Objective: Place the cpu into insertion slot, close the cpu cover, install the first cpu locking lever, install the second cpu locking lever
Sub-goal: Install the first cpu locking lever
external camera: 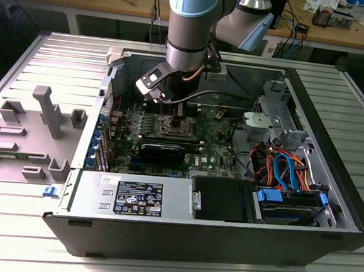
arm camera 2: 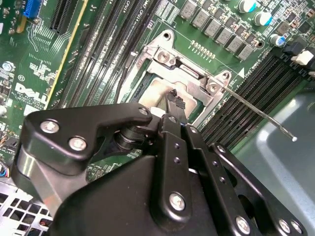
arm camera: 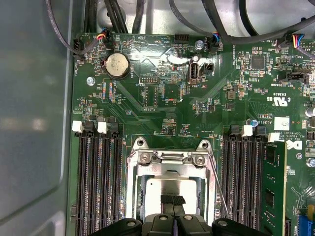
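The cpu [arm camera: 170, 186] lies flat in the insertion slot [external camera: 173, 128] on the green board, its silver top [arm camera 2: 156, 92] showing. The cpu cover [arm camera: 170, 161] is a silver frame lying down around the chip, seen in both wrist views [arm camera 2: 189, 73]. A thin locking lever [arm camera 2: 266, 119] sticks out free from one corner of the socket, and runs alongside the socket [arm camera: 219, 189]. My gripper [arm camera: 172, 200] hangs right over the chip, fingertips together and nothing between them [arm camera 2: 174, 102]. In the exterior view it [external camera: 178, 122] stands just above the socket.
Long black memory slots [arm camera: 98, 182] flank the socket on both sides. A green card [arm camera: 273, 187] stands beside them. A black finned card [external camera: 162, 152], the power supply [external camera: 133, 198] and a cabled drive bay [external camera: 286, 172] fill the case. A grey fixture [external camera: 45, 109] sits outside.
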